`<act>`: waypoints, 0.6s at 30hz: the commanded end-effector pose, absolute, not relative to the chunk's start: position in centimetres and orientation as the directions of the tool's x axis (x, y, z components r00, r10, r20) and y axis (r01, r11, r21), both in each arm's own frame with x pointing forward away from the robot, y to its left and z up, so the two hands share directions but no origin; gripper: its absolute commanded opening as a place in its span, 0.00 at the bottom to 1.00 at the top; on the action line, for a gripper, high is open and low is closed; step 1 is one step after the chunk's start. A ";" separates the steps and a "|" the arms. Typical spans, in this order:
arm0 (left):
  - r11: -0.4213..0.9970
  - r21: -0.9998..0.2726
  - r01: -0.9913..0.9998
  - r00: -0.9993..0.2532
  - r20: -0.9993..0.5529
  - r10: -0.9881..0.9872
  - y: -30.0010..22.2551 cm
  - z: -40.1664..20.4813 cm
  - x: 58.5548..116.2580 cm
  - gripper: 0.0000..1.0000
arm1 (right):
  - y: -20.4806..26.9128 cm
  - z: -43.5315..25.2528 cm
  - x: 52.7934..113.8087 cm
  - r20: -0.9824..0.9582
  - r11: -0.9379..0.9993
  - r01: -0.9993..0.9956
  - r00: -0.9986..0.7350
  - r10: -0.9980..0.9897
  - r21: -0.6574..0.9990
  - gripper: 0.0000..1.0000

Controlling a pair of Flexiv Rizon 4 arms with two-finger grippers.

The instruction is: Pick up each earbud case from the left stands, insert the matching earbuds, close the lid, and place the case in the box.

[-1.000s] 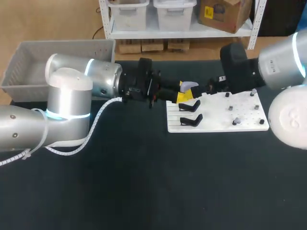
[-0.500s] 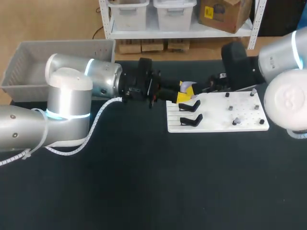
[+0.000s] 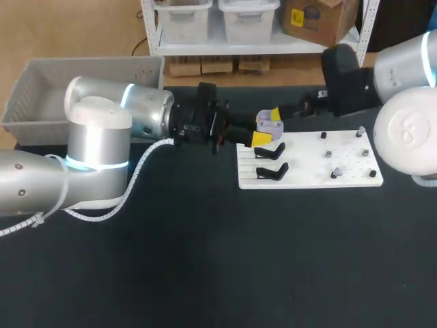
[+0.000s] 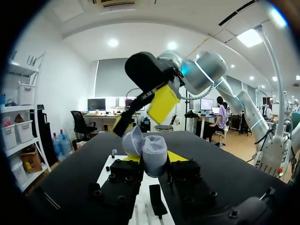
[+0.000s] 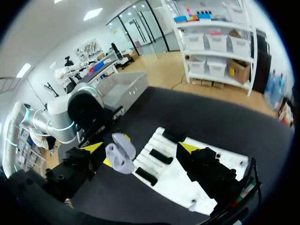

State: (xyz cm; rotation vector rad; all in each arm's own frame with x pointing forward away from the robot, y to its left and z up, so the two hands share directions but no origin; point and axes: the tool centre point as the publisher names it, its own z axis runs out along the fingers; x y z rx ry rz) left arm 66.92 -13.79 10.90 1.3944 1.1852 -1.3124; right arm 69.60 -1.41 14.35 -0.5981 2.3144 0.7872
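Three black stands (image 3: 271, 171) on a white board (image 3: 307, 175), black table (image 3: 205, 260).

The pale lavender plastic earbud case (image 3: 269, 121) is plain, without pattern. The black left end effector (image 4: 153, 158) and the black right end effector (image 5: 140, 149) have bright yellow tips. The flat white board (image 3: 341, 179) carries glossy black stands (image 3: 271, 150). The desk (image 3: 205, 260) is matte black and the plastic box (image 3: 41, 89) light grey. The silver left arm (image 3: 102, 123) and silver right arm (image 3: 410, 130) wear glowing pale-blue bands.

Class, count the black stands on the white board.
3: the middle stand beside the left gripper, which holds the case, the near stand, and the far one beneath that gripper.
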 end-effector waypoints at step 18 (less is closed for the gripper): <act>-0.182 0.073 0.981 0.083 -0.995 0.049 -14.3 11.5 66.8 0.00 | -10.0 19.0 70.1 -0.522 0.830 -0.510 -0.656 -0.545 -0.226 1.00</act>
